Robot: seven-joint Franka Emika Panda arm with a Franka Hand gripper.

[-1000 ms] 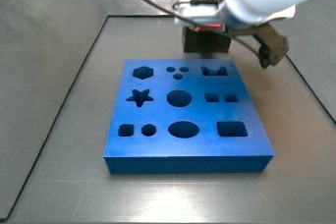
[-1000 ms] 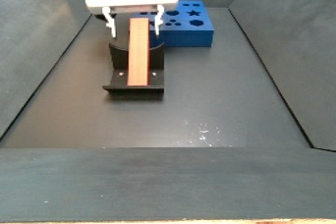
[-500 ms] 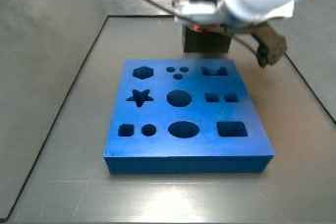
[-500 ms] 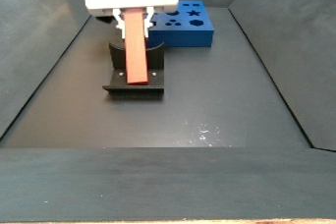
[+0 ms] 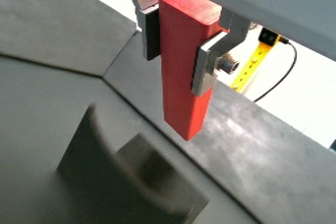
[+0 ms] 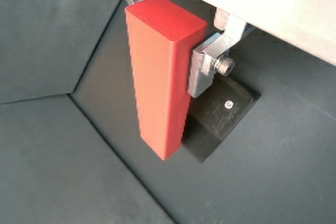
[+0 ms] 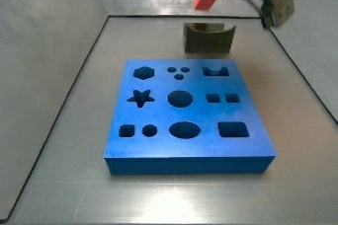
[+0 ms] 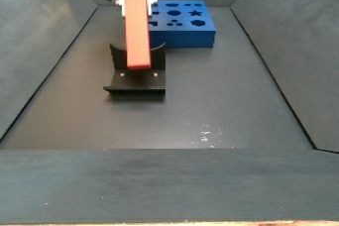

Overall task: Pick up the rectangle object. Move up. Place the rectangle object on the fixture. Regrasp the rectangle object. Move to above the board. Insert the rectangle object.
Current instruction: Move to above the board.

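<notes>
Overhead, the gripper clamps the rectangle object near its upper end; its long axis runs aslant, free end pointing down, clear above the fixture, with the board nearby.

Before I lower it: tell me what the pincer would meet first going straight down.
Probably the fixture. The pincer, shut on the rectangle object, hangs above it, so the block's lower end would likely touch first; depth is unclear.

no readable text, labels, brands or numbers on anything in view
</notes>
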